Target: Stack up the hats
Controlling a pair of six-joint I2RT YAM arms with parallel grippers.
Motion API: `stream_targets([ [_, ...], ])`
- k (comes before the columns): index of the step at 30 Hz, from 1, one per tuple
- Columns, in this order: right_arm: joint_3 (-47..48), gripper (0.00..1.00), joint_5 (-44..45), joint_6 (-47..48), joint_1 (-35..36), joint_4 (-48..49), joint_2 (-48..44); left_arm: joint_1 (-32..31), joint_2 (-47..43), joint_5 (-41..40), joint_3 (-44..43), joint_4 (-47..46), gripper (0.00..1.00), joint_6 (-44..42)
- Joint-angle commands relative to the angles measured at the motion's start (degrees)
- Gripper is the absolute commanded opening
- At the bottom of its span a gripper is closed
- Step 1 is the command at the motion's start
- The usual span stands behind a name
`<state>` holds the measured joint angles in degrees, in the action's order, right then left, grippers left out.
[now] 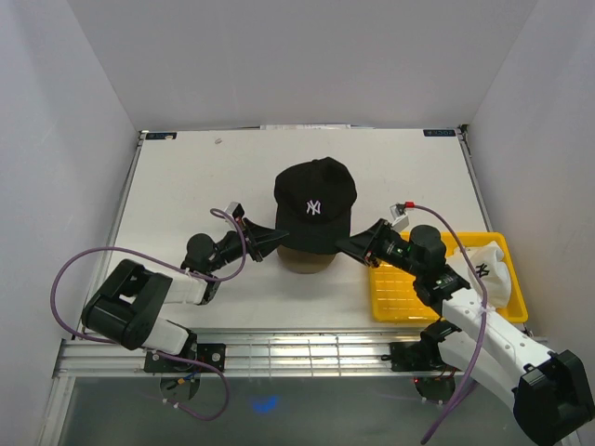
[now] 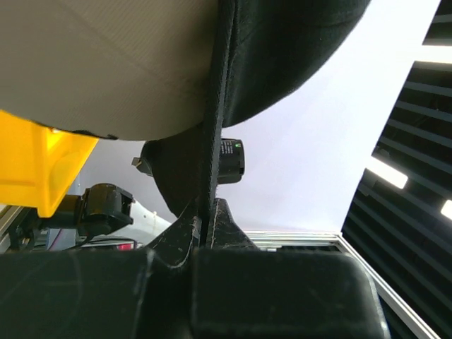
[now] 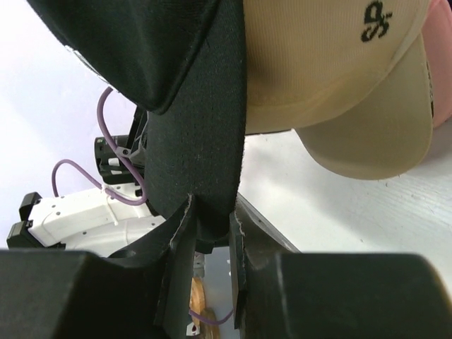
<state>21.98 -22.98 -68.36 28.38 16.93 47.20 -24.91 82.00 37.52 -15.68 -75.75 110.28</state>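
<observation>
A black cap [image 1: 314, 204] with a white logo sits over a tan cap [image 1: 306, 264] at the table's middle; only the tan brim shows beneath it. My left gripper [image 1: 275, 241] is shut on the black cap's edge from the left; the black fabric [image 2: 214, 134] runs edge-on between its jaws [image 2: 205, 224], beside the tan cap [image 2: 106, 63]. My right gripper [image 1: 359, 247] is shut on the same cap from the right, with the black fabric [image 3: 205, 134] pinched in its jaws [image 3: 212, 220]. The tan cap [image 3: 325, 70] lies behind, with a sliver of pink cap [image 3: 441, 70]. A white cap [image 1: 487, 271] lies in the tray.
A yellow tray [image 1: 402, 301] stands at the front right, by my right arm; its corner shows in the left wrist view [image 2: 35, 169]. White walls close in the table on three sides. Purple cables loop from both arms.
</observation>
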Motion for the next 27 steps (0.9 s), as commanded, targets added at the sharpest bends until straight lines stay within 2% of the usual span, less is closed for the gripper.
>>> stream_targets([
  [1, -3.4, 0.11, -2.9, 5.1, 1.7, -3.8, 1.2, -0.2, -1.4, 1.0, 1.5, -15.9, 0.0, -0.2],
  [14, -7.3, 0.1, -1.9, 5.3, 1.8, -2.7, 3.6, -0.2, -0.3, 2.5, 5.5, -13.5, 0.0, -2.3],
  [27, -10.6, 0.09, -0.3, 4.6, 1.3, -3.4, 3.7, -0.2, -1.4, 4.6, 5.7, -1.6, 0.0, -7.7],
])
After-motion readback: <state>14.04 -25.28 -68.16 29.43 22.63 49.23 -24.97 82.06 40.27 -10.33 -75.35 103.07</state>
